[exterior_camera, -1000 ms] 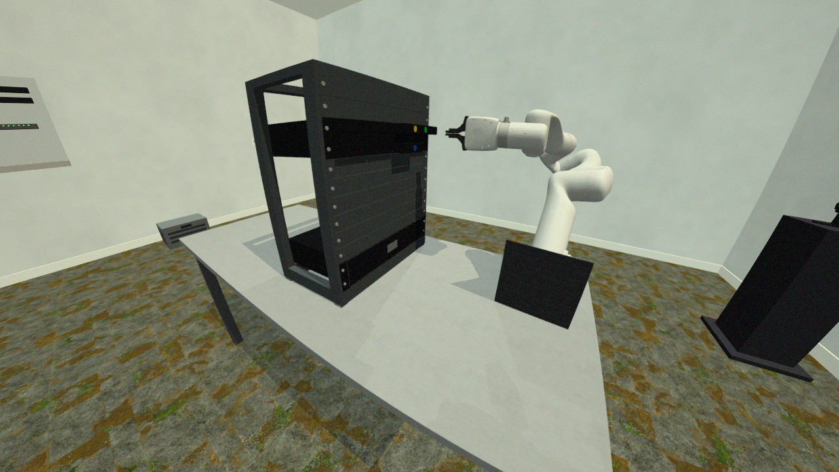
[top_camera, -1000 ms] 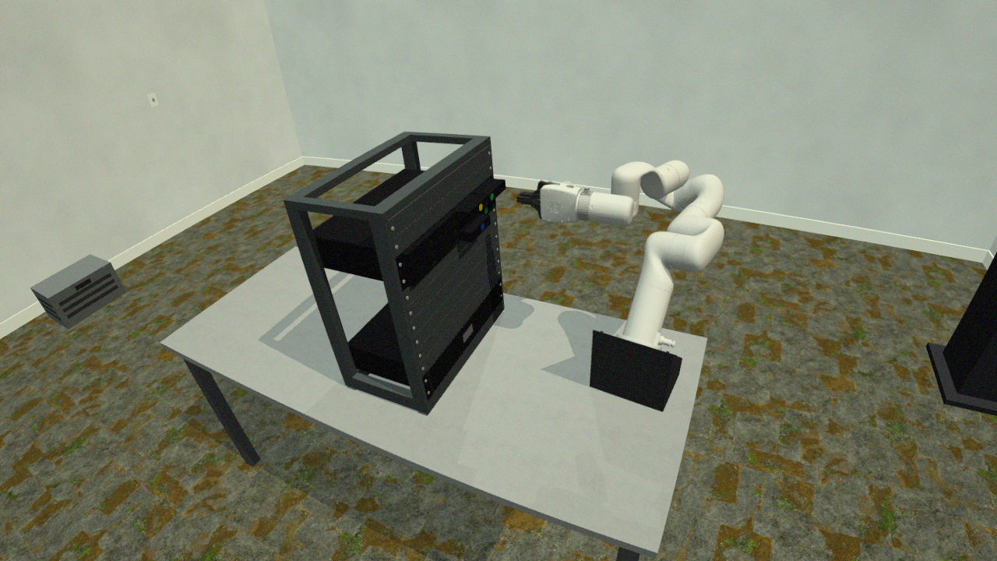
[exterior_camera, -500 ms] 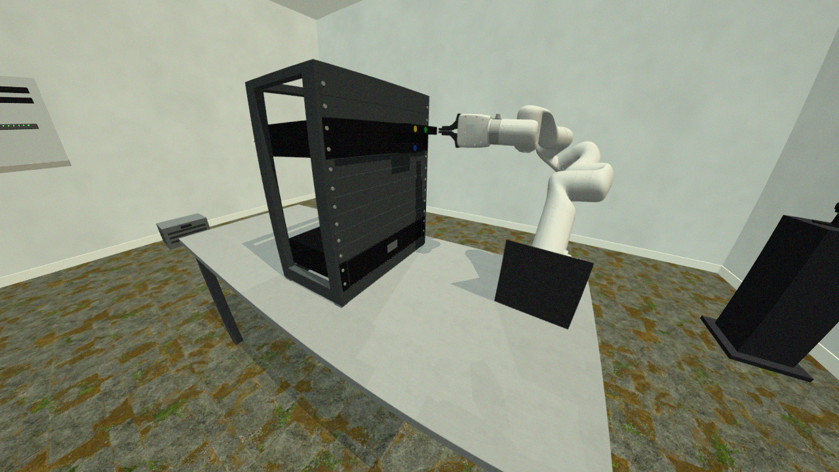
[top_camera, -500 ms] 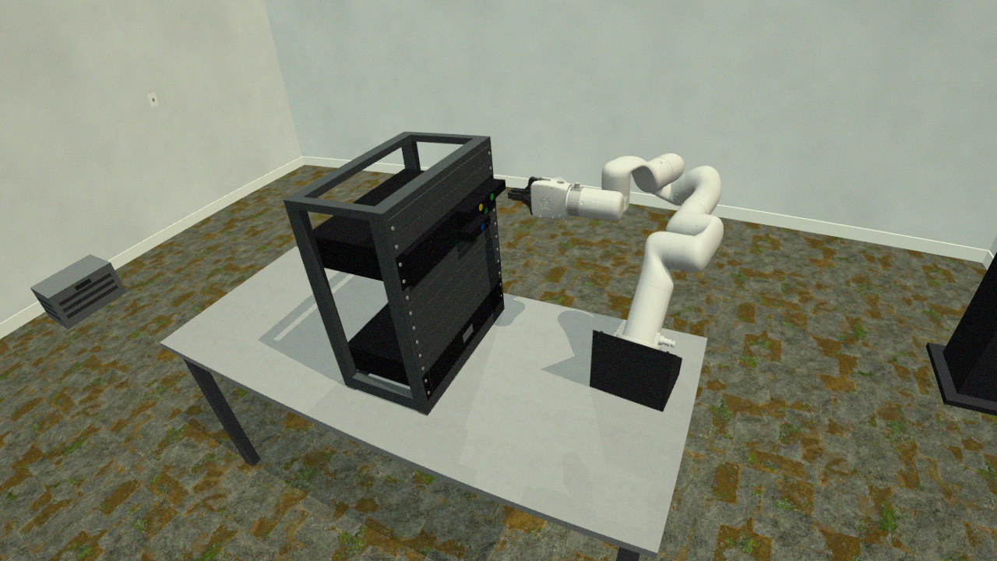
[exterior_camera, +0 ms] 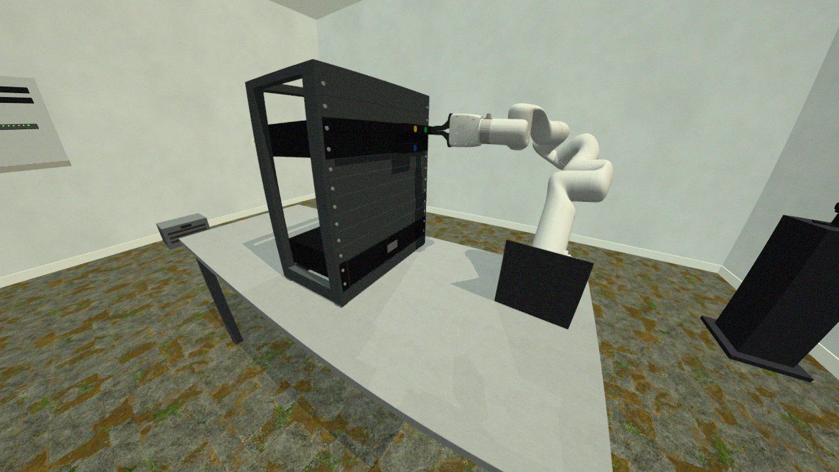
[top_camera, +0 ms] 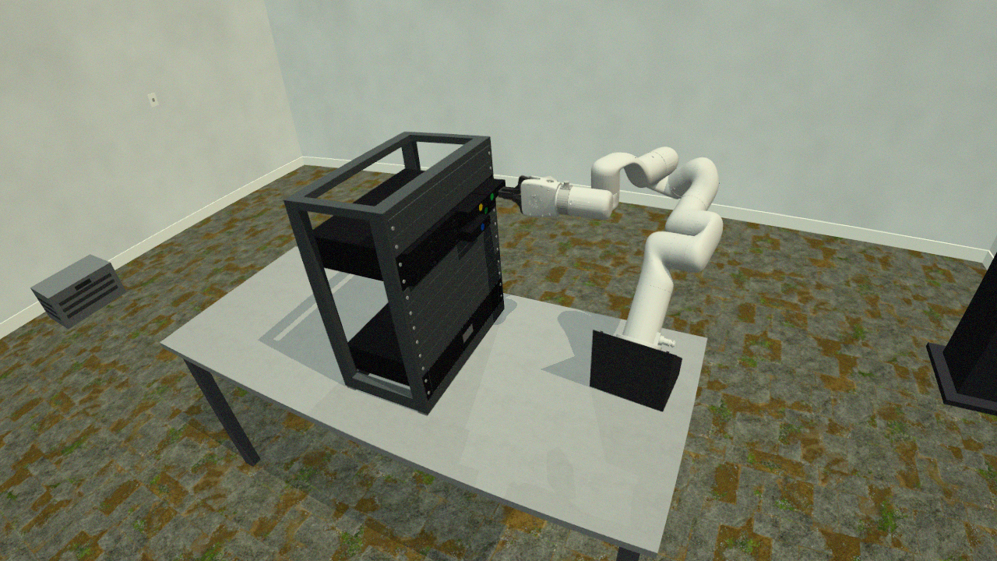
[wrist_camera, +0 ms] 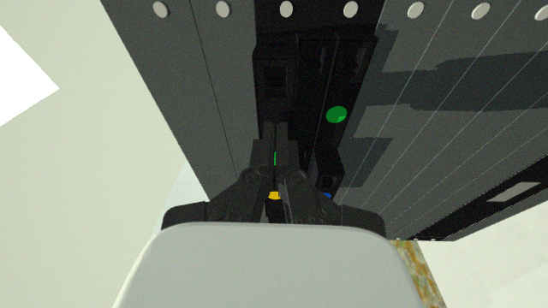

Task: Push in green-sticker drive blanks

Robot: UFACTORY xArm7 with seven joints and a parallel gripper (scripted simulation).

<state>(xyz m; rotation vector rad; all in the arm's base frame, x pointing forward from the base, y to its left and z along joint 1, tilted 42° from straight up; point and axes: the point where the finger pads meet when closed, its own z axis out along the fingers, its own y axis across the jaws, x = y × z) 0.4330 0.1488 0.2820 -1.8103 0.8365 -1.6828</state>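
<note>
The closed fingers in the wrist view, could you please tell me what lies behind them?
The shut fingers cover a blank; a green sliver shows between them. Its sticker is otherwise hidden. Beside them: a green sticker and a blue one.

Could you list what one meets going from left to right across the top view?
Grey vented box on the floor → rack on the table → shut gripper at the rack's front → white arm → dark cabinet at the right edge.
</note>
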